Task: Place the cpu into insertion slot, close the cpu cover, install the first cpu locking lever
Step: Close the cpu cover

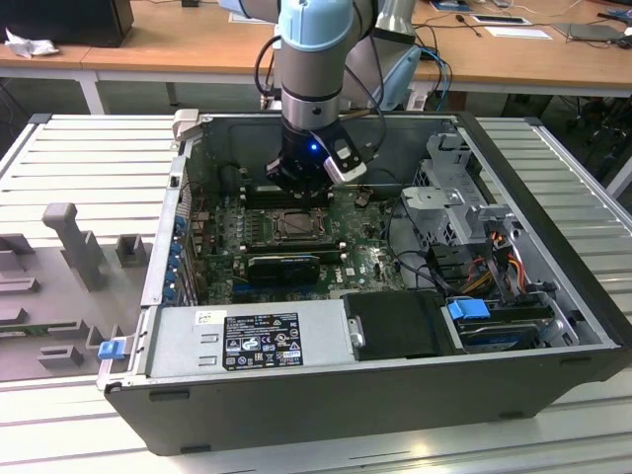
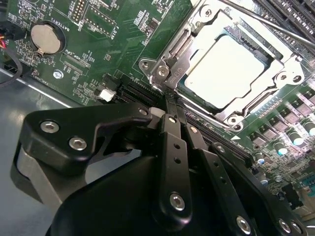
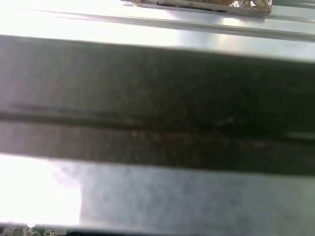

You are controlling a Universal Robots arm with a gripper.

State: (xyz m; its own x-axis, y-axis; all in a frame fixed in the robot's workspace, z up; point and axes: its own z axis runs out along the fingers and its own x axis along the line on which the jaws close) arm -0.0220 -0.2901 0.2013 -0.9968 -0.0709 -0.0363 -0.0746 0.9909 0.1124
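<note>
The cpu [image 2: 227,69] lies flat in the insertion slot [image 2: 283,81], its pale face showing through the window of the cpu cover [image 2: 194,30]. The silver cover is down over it. My gripper [image 2: 170,98] is shut, black fingers [image 2: 173,142] pressed together with nothing visible between them. Its tips sit right at the cover's hinged corner [image 2: 165,69]. A thin metal lever rod [image 2: 261,18] runs along the socket's far side. In the exterior view, the gripper [image 1: 296,186] hangs inside the open case, just behind the insertion slot [image 1: 296,225] on the green board [image 1: 360,262].
The silver power supply [image 1: 247,341] lines the case's front. A metal drive cage [image 1: 454,197] and cables stand at the exterior view's right. A coin battery [image 2: 45,38] and black card slots [image 2: 135,91] lie near the fingertips. A grey fixture [image 1: 74,237] stands outside the case.
</note>
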